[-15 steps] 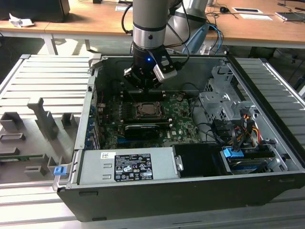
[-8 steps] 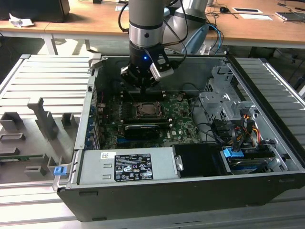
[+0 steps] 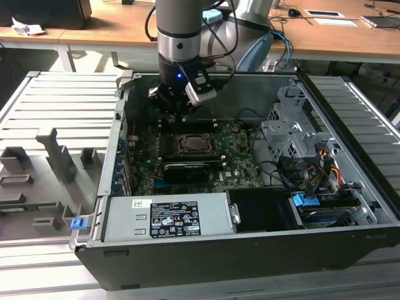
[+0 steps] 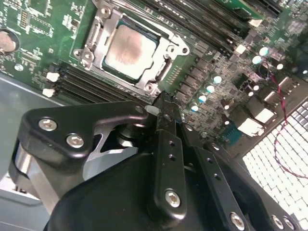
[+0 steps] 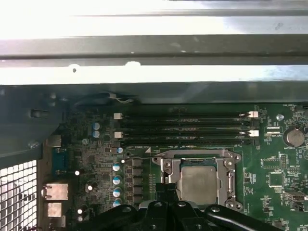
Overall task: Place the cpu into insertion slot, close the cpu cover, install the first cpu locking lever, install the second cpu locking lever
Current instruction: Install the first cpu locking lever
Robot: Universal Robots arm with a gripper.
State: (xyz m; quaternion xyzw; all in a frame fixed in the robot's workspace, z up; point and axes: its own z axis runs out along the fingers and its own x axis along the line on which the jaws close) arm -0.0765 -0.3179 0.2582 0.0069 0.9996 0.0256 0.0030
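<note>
Seen in the exterior view: black gripper (image 3: 177, 117) clenched empty, hovering at eleven o'clock of pale silver-grey square cpu (image 3: 195, 142), seated beneath thin silver metal frame cover (image 3: 211, 145).

A robotics lab or workshop: a robot arm (image 3: 178, 37) stands over an open computer case (image 3: 250, 256) on a ribbed metal bench (image 3: 62, 87), grey fixture blocks (image 3: 59, 156) at the exterior view's left, wooden desks (image 3: 331, 42) with papers (image 3: 334, 22) far behind.
</note>
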